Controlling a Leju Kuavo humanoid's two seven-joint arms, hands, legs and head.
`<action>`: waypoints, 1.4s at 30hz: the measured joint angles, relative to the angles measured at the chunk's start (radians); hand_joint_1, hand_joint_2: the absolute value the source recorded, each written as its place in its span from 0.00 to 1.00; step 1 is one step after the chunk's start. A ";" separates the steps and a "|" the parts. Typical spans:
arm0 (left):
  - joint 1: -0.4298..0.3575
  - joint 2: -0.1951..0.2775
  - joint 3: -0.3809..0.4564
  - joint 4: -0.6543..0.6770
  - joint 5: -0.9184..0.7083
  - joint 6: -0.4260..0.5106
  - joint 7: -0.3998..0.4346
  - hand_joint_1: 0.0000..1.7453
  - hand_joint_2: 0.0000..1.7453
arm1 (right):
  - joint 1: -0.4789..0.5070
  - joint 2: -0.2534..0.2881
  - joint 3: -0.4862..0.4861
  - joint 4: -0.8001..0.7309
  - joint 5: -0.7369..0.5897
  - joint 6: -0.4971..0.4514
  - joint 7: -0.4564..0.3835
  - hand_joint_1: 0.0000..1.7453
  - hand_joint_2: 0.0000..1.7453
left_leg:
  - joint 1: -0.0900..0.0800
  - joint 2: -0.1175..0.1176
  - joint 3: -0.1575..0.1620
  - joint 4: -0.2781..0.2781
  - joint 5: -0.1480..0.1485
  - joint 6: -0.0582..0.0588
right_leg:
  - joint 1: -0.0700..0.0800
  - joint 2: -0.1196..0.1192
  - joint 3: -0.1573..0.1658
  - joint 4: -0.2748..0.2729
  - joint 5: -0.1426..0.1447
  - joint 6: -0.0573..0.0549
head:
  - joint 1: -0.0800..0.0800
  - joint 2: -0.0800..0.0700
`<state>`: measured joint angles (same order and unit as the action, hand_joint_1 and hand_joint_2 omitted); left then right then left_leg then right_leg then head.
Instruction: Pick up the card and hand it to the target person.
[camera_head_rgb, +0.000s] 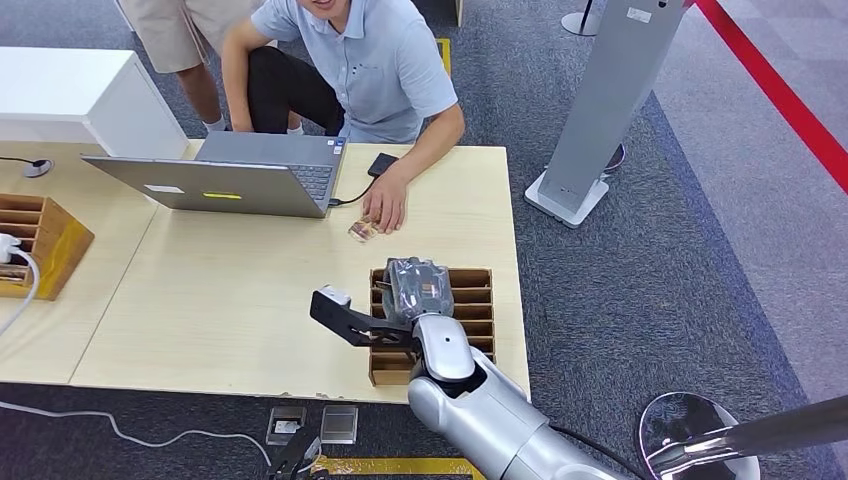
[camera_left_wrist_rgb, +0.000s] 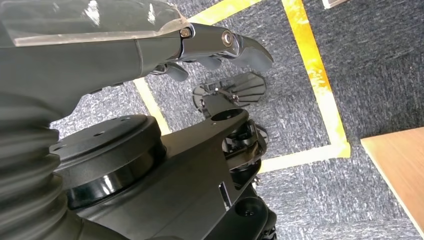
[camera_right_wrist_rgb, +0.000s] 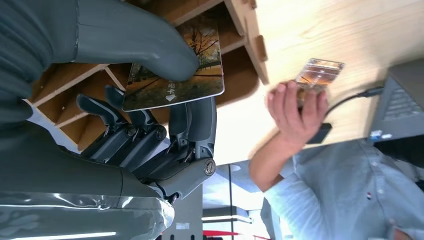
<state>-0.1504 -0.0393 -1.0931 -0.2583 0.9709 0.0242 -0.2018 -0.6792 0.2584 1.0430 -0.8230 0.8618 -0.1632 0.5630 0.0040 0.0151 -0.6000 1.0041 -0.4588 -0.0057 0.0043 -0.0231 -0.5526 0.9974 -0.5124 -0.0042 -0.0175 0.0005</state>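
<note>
Thumb and fingers (camera_right_wrist_rgb: 192, 120) of my right hand (camera_right_wrist_rgb: 125, 100) pinching the card (camera_right_wrist_rgb: 175, 70) just above the rack (camera_head_rgb: 478, 300), pick-up step under way; next I judge a lift clear, then a reach toward the person's hand (camera_head_rgb: 385, 205).
</note>
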 joint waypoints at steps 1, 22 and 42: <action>0.000 0.000 0.000 0.000 0.000 0.000 0.000 0.00 1.00 | 0.000 -0.001 0.000 -0.011 0.003 0.000 -0.003 1.00 1.00 | 0.000 0.000 0.000 0.000 0.000 0.000 | 0.000 0.000 0.000 0.000 0.000 0.000 | 0.000 0.000; -0.002 0.000 0.001 0.000 -0.023 -0.058 0.033 0.00 1.00 | -0.209 0.003 -0.025 -0.112 -0.103 -0.006 -0.087 1.00 1.00 | 0.000 0.000 0.000 0.000 0.000 0.000 | 0.000 0.000 0.000 0.000 0.000 0.000 | 0.000 0.000; -0.025 -0.004 0.001 0.000 -0.059 -0.136 0.080 0.00 1.00 | -0.359 0.034 -0.037 0.332 -0.233 0.009 -0.181 1.00 1.00 | 0.000 0.000 0.000 0.000 0.000 0.000 | 0.000 0.000 0.000 0.000 0.000 0.000 | 0.001 0.000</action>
<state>-0.1758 -0.0431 -1.0925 -0.2585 0.9119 -0.1120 -0.1214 -1.0380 0.2920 1.0059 -0.4908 0.6292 -0.1546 0.3822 0.0039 0.0148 -0.6004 1.0043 -0.4585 -0.0055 0.0042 -0.0233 -0.5528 0.9973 -0.5119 -0.0041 -0.0167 0.0005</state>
